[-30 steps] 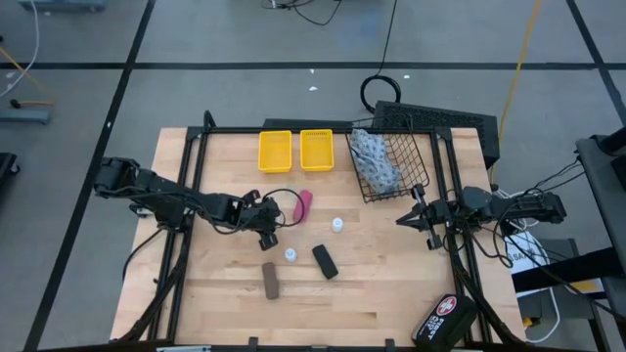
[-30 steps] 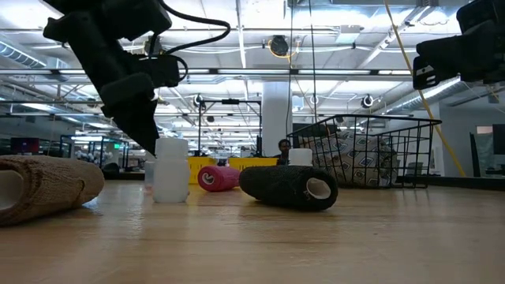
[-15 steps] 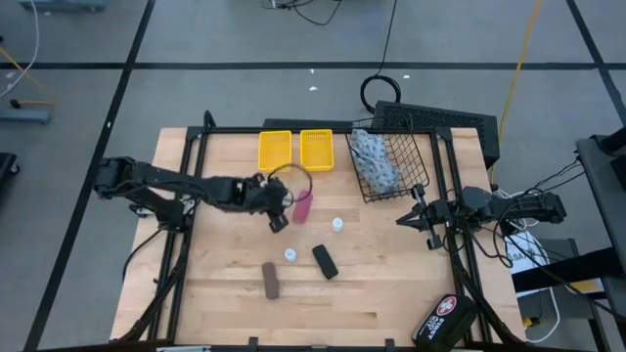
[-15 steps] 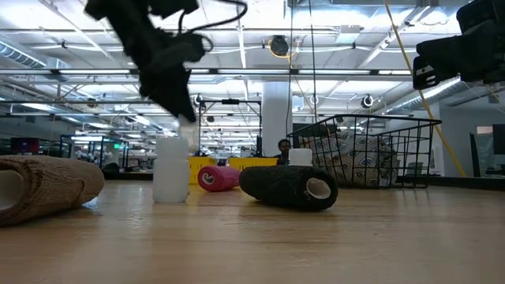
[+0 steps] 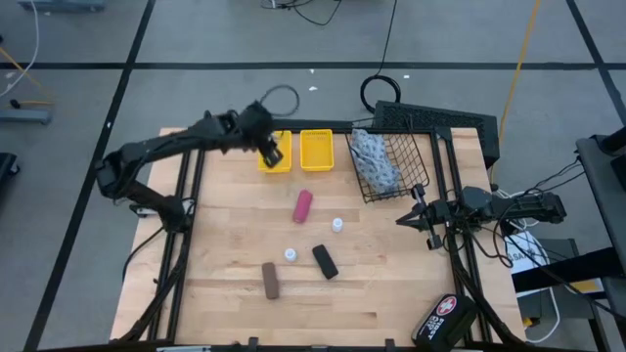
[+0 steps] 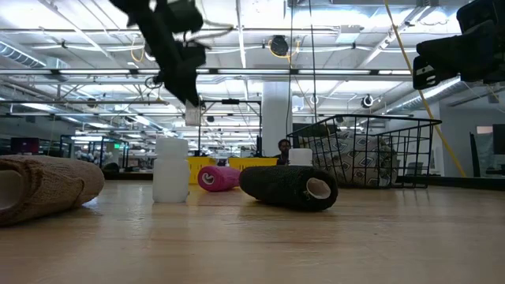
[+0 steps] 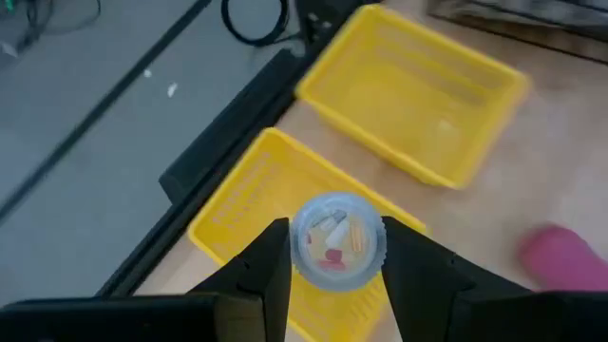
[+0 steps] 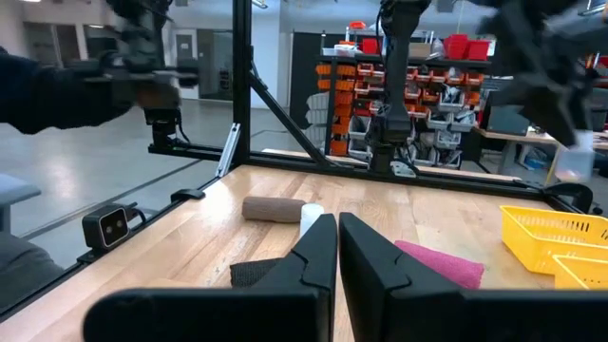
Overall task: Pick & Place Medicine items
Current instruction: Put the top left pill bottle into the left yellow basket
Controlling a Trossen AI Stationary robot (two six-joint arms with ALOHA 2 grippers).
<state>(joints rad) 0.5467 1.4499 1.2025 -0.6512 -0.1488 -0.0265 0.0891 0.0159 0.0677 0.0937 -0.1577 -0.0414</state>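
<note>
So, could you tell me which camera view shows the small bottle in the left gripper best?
The left wrist view: the bottle fills the picture's middle, pinched between the left gripper's fingers above a yellow bin. The high view shows the gripper over that bin, with the bottle hard to make out. The low view shows it small, high up. The right wrist view shows a blur.

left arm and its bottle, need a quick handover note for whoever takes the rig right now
Left claw shut on a small white bottle, held above the left yellow bin.
Right claw shut, empty, waiting at the table's right edge.
Done: patterned pouch lies in the wire basket.
Left on the table: magenta tube, two white bottles, black roll, brown roll.
Right yellow bin looks empty.
</note>
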